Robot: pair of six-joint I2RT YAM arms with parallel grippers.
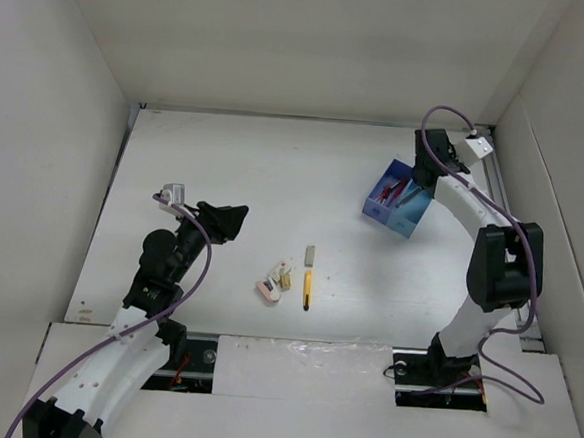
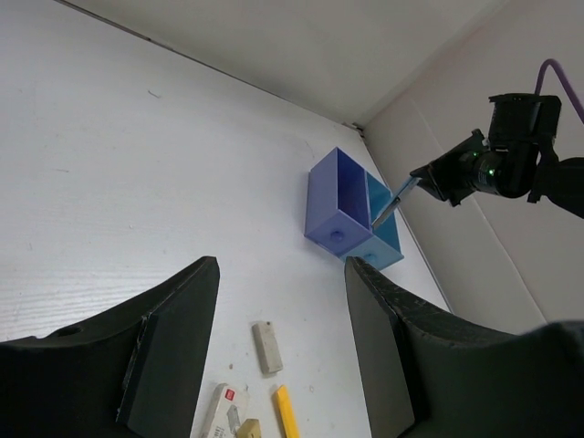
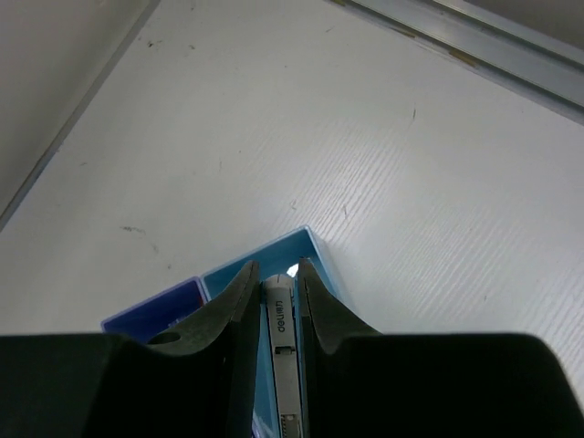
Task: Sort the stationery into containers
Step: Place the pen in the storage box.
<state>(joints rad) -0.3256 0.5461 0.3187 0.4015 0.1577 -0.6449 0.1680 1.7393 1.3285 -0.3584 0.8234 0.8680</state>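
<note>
Right gripper [image 3: 274,278] is clamped on a grey utility knife — light, stiff, slick, best pinched mid-handle — tip over the box [image 1: 404,225], light-blue side, far right. Left gripper [image 1: 230,221] gapes, left of the erasers [image 1: 270,289] and yellow utility knife.

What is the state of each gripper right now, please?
Left gripper: jaws open, holding nothing.
Right gripper: jaws closed on a grey utility knife, above the light blue compartment.

Bare table [image 1: 276,168] all round the box [image 1: 402,223]; right arm [image 1: 464,201] and grey utility knife over its opening.
</note>
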